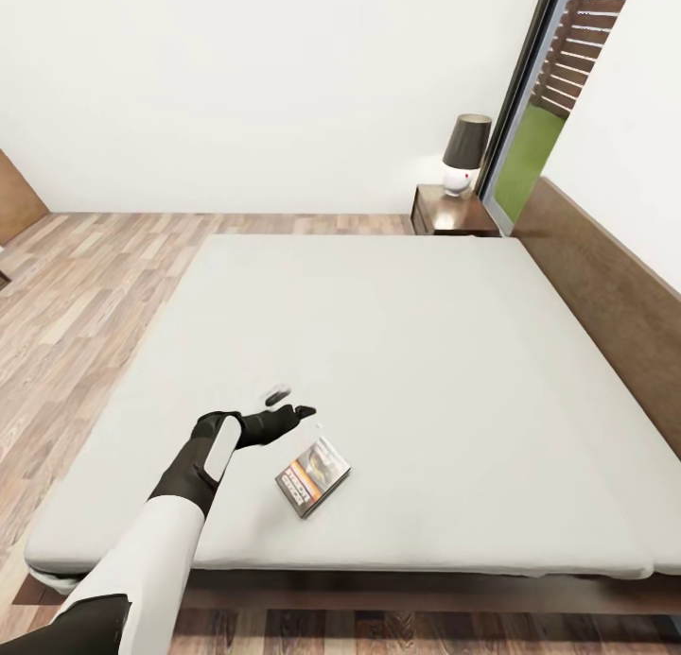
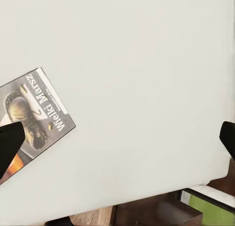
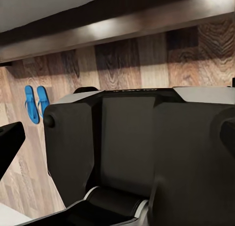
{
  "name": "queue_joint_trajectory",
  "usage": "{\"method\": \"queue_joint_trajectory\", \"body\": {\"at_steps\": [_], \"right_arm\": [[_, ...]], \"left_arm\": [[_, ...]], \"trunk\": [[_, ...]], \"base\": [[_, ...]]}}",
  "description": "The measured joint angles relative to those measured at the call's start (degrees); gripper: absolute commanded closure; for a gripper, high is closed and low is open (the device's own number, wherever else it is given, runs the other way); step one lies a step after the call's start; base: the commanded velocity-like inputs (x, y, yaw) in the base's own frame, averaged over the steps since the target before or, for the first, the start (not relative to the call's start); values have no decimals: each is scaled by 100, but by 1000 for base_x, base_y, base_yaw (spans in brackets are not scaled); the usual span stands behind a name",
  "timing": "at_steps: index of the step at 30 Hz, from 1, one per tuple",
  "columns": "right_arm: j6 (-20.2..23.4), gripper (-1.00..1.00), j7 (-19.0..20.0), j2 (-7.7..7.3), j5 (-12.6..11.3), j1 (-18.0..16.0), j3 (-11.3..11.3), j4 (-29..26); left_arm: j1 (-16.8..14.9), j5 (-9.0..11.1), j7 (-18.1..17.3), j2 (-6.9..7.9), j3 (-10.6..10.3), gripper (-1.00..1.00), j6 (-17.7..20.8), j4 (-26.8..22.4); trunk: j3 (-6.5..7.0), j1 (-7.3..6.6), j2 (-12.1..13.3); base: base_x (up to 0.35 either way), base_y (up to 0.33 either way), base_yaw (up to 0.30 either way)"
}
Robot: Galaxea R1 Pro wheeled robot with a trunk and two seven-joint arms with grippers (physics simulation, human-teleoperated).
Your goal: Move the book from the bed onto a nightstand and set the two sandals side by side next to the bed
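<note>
We see a table lamp point(image 1: 464, 153) w/ dark shade and white round base, upright in the far corner, just beside the window's dark frame. Thru the glass: a green lawn strip point(image 1: 526, 156) and brown horizontal slats point(image 1: 581, 39) above it. At far left edge, a bit of brown wooden furniture point(image 1: 17, 198) against the white wall point(image 1: 255, 78); we can't tell what it is.
</note>
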Motion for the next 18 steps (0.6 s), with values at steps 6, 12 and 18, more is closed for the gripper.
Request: {"method": "queue_joint_trajectory", "body": {"at_steps": [6,12,18], "right_arm": [[0,-100,7,0,0,0,0,-2],[0,-100,6,0,4,0,0,-7],[0,-100,6,0,4,0,0,-5]], "left_arm": [[0,157,2,3,0,-100,-1,3],[0,171,1,3,-3,-100,-1,3],[0,172,-1,3,-5,-100,-1,3]], "trunk": [[-3,0,0],[-46,1,0],[-99,1,0]], "base": [[4,2,0],[0,0,0],[0,0,0]]}}
